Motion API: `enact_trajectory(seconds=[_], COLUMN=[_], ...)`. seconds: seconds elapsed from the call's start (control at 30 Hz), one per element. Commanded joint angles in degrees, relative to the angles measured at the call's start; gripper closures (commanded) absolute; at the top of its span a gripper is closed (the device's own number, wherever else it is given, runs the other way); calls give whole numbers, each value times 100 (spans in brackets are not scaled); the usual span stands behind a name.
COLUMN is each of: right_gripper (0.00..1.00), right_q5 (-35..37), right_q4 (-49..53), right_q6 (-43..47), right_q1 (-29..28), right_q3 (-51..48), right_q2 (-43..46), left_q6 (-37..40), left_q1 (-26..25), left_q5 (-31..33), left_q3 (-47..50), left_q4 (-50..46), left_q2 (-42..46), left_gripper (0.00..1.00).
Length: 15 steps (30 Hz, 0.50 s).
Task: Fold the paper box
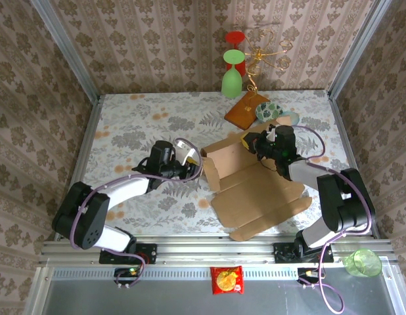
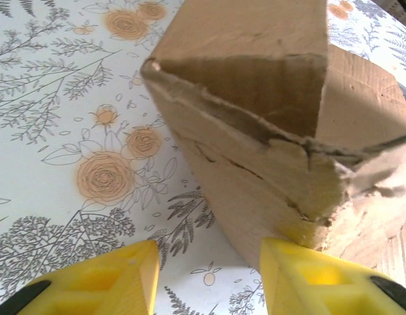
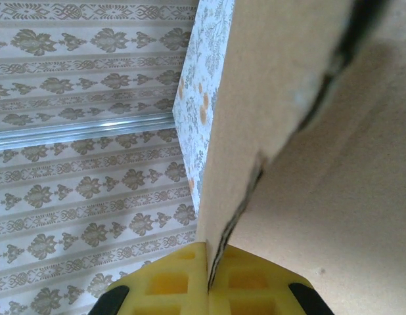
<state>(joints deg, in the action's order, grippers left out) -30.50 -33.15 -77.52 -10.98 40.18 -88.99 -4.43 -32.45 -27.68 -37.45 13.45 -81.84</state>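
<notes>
Paper box [image 1: 255, 187], half-folded, centre-right on the table [image 1: 124, 118]: your right gripper [image 3: 209, 279] pinches a raised panel, apparently to hold it upright; your left gripper [image 2: 209, 269] sits spread at the box's left corner.

The left arm [image 1: 124, 189], 8 o'clock, and right arm [image 1: 307, 172], 4 o'clock, have white links, black joints, purple cables [image 1: 320, 141]. Left end effector [image 2: 209, 270] and right end effector [image 3: 208, 270] bear yellow fingers [image 2: 108, 279].

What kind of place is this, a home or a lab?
Probably a staged robot test cell, not a home: wallpapered panels in aluminium framing, a floral-print table, and a left arm and right arm bolted at its near edge, working a paper box.
</notes>
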Motion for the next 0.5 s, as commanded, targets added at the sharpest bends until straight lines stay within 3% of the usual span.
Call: enact_trajectory(seconds=[0.0, 0.2, 0.47], right_gripper=[100, 100, 100], right_q5=[-116, -119, -48], right_q4=[32, -99, -212], right_q6=[87, 30, -74], right_q1=[4, 0, 7], right_q3=[134, 122, 130], right_q2=[-78, -99, -40], left_q6=[-17, -214, -654], left_q1=[-68, -226, -544], left_q5=[-32, 99, 778], left_q3=[134, 169, 347], left_q4=[259, 385, 783], left_q2=[263, 192, 354], left_gripper=[53, 47, 41])
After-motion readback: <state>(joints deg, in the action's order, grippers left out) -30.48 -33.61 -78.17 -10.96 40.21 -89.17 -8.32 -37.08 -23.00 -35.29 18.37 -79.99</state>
